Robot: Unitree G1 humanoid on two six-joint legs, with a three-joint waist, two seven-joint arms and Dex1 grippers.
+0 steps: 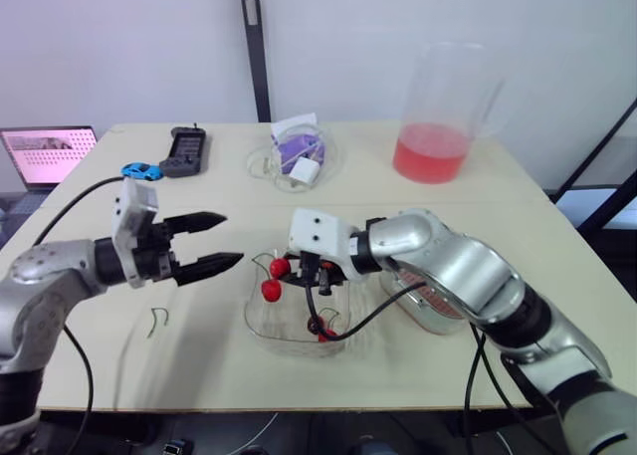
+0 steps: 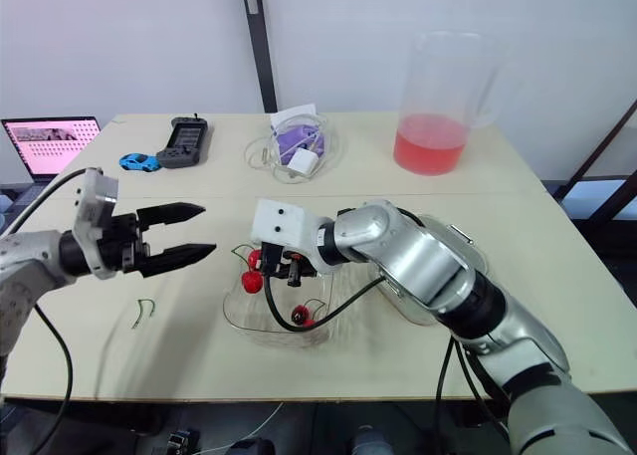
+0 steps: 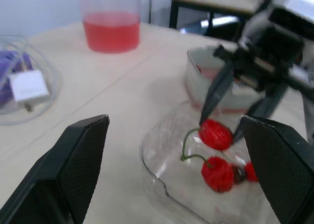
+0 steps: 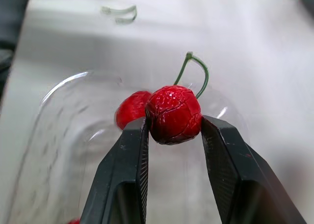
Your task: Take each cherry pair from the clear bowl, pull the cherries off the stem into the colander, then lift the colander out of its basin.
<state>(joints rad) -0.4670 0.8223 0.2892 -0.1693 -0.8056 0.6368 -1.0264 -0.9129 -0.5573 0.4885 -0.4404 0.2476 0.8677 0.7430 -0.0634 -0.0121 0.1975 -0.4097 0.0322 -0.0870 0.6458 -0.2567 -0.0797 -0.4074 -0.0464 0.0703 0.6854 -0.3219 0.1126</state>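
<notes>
Pinched by one fruit between the narrowed fingers of the right gripper (image 4: 174,120): a pair of glossy red cherries on a forked green stem (image 3: 216,135), raised just above the shallow clear plastic bowl (image 1: 261,328). Hanging free beside and below the gripped fruit, the second cherry, with the stem arching between the two. Likely purpose of the hold: leaving the stem and the twin exposed for a pull.

Level with the fruit on the bowl's left and clear of it, black fingers spread wide and aimed at the cherries: the left gripper (image 1: 232,239), empty, apparently ready to take the free end.

Just beside the bowl on the robot's right, mostly hidden behind the right arm: the pale rounded-rectangular colander in its basin (image 3: 194,82), close enough for freed fruit to reach with a short swing. Pair not yet over it. Judged an early step, with at least one more dark red cherry (image 1: 318,328) down in the bowl.

Lying bare on the beige table (image 1: 518,216), near the left arm: a loose green stem (image 1: 156,321). At the back, well apart from the work: a tall clear jug of pink liquid (image 1: 438,116).
</notes>
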